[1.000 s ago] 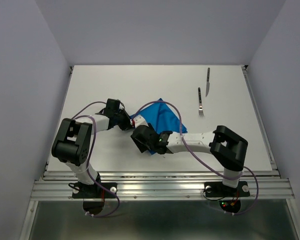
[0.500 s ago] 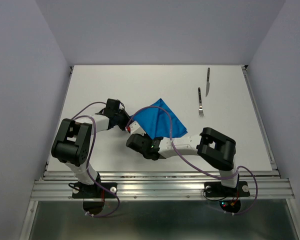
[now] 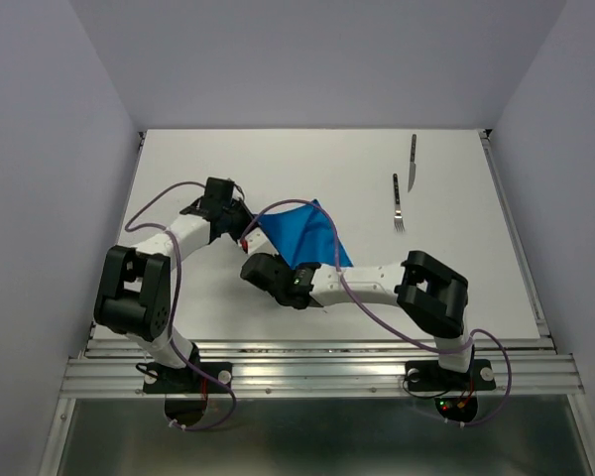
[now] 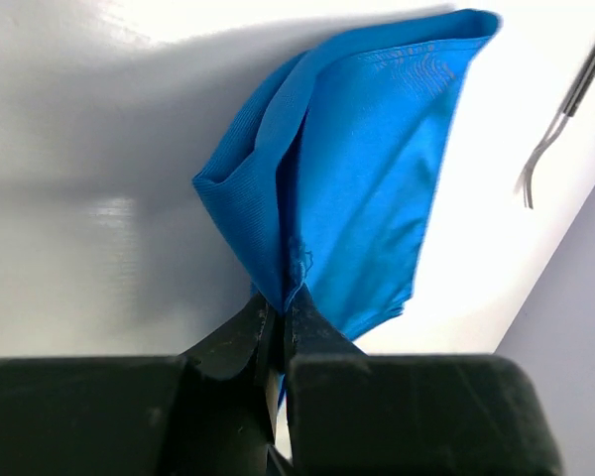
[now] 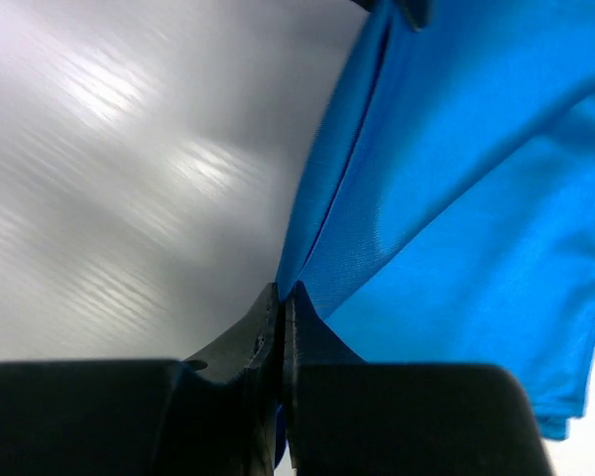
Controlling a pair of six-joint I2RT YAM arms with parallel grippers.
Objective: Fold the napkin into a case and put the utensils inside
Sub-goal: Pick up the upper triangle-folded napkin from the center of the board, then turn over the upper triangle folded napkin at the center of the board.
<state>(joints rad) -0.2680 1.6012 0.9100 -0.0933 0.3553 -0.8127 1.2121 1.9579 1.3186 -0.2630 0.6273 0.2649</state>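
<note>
The blue napkin [image 3: 299, 236] hangs bunched and lifted at the middle of the table, stretched between both grippers. My left gripper [image 3: 246, 229] pinches its left corner, jaws shut on the cloth [image 4: 327, 198]. My right gripper [image 3: 290, 273] pinches its near edge, jaws shut on a fold of the cloth [image 5: 456, 178]. The fork [image 3: 398, 202] and the knife [image 3: 413, 162] lie side by side at the back right, apart from the napkin; the fork's tines [image 4: 535, 169] show at the right edge of the left wrist view.
The white table [image 3: 198, 169] is walled by pale panels on three sides. A metal rail [image 3: 317, 372] runs along the near edge by the arm bases. Purple cables loop over both arms.
My right gripper has closed on the napkin's near edge and shifted left. The left arm has risen and moved back slightly, and the cloth is drawn up and narrower than before.
</note>
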